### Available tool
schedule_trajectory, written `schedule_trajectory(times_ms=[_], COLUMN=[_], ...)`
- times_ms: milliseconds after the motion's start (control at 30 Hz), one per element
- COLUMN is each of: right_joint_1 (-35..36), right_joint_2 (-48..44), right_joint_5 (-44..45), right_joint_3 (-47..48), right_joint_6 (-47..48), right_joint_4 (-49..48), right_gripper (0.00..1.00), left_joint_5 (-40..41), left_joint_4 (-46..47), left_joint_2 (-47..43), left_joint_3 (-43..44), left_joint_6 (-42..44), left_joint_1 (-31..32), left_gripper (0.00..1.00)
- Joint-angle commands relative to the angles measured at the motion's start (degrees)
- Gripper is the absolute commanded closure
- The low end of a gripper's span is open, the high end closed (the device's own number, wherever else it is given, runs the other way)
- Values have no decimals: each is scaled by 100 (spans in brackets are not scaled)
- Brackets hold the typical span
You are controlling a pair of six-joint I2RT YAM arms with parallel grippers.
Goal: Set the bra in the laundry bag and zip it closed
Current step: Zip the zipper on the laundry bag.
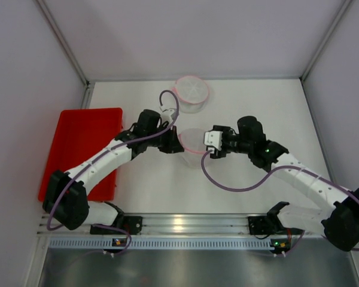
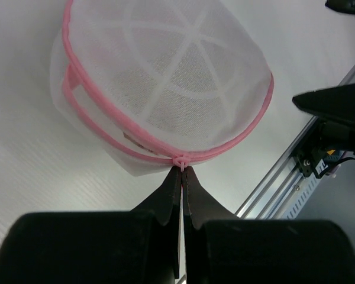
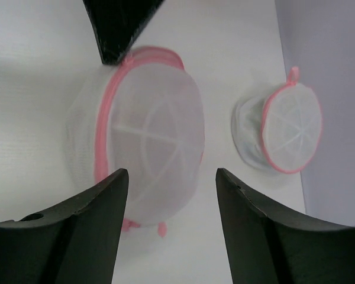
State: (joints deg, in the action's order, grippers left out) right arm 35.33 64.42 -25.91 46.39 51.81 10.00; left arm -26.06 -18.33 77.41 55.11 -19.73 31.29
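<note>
1. My left fingers (image 2: 173, 190) are clenched on the small pink zip pull (image 2: 181, 160) at the rim of the laundry bag (image 2: 165, 77). My right fingers (image 3: 100, 204) are spread wide and hold nothing, with the bag's dome between their tips.
2. The laundry bag sits mid-surface (image 1: 251, 107), my left fingers at its 9 o'clock and my right at its 3 o'clock. The bra (image 2: 147, 89) seems to be inside: a dim beige patch shows through the mesh, though I cannot make out its shape.
3. Risk: nothing braces the bag. If I drag the pull, I expect the whole light dome to slide or tip after it and the slider not to travel.
4. Risk: the pull is tiny and I pinch it only at my tips, so a sideways tug could slip it free.
5. Risk: loose mesh or a strap may jam the teeth. I cannot tell how much of the zip is done up.
6. Risk: if my right fingers squeeze hard, the soft wall would likely crumple and kink the zip line.
7. Materials: sheer white mesh over pale ribs that spoke out from the crown, with pink piping around the rim. It looks springy and very light.
8. A second bag (image 1: 191, 92) of the same kind sits at 12 o'clock, and a smooth, rigid red tray (image 1: 84, 140) at 9 o'clock.
</note>
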Motion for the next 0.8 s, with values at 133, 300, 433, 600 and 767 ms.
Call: schedule_trajectory(times_ms=[133,300,433,600,767], right_joint_1=[913,1274,1362,1336,1187], right_joint_2=[368,668,782,765,273], right_joint_5=[-249,235,866,1501,1590], right_joint_3=[511,389,63,-69,-481], right_joint_6=[-233,-699,-576,-655,-252], right_joint_4=[82,-419,-875,-1228,-1202], right_gripper=[40,45,58,87,100], left_joint_5=[-136,-144,-276,-197,31], left_joint_4=[110,128,136,128,-12], left_joint_2=[11,-6,-76,-208,-384], left_joint_3=[281,281,289,149,-27], left_joint_6=[-488,-655,-717,-734,-568], left_joint_1=[228,264,264,255,124], left_gripper=[100,100,100,100,100])
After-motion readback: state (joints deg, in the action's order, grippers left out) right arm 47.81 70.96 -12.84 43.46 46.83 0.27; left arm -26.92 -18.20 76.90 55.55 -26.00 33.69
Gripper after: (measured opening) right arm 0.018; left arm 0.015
